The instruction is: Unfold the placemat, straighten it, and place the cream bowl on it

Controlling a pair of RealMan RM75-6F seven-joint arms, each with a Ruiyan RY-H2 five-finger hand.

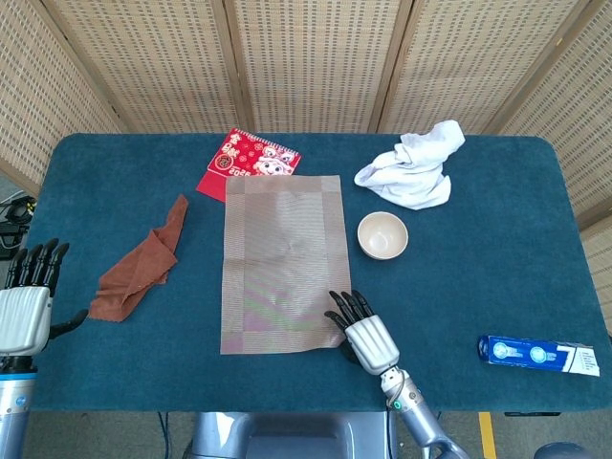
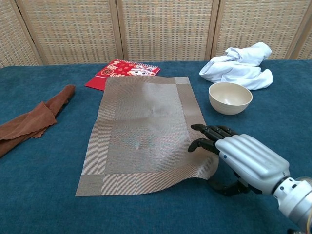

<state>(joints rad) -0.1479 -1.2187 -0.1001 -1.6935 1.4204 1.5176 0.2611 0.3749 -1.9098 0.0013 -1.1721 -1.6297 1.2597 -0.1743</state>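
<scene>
Where the blue-covered table (image 1: pixel 497 287) fills both views, the placemat (image 1: pixel 282 258) is seen unfolded and lying lengthwise away from the robot, its near right corner lifted slightly into a shallow curl. That corner is held by the right hand (image 2: pixel 246 158): the dark fingers (image 2: pixel 209 131) are laid over the mat's right border from above, and the thumb is tucked beneath the raised edge, so that the mat is pinched between them. The rest of the mat is spread flat to the left of and beyond those fingers.

The white cloth (image 1: pixel 413 167) is shown bunched well beyond the fingers, toward the far right of the table. A brown rag (image 1: pixel 143 263) is laid far to the left of the fingers, across the mat from them. A red booklet (image 1: pixel 247 163) is found at the far end, its near corner tucked under the mat's far left corner.

The left hand (image 1: pixel 27 301) is seen only in the head view, at the near left edge of the table, its thumb tip appearing close to the brown rag's near corner; its fingers (image 1: pixel 33 260) are extended, slightly apart, and nothing is held.

The cream bowl (image 2: pixel 230 97) is set upright on the bare table just beyond the right fingers, beside the mat's right edge and not on it. A blue box (image 1: pixel 537 354) is placed to the right of the right hand, near the table's front edge.
</scene>
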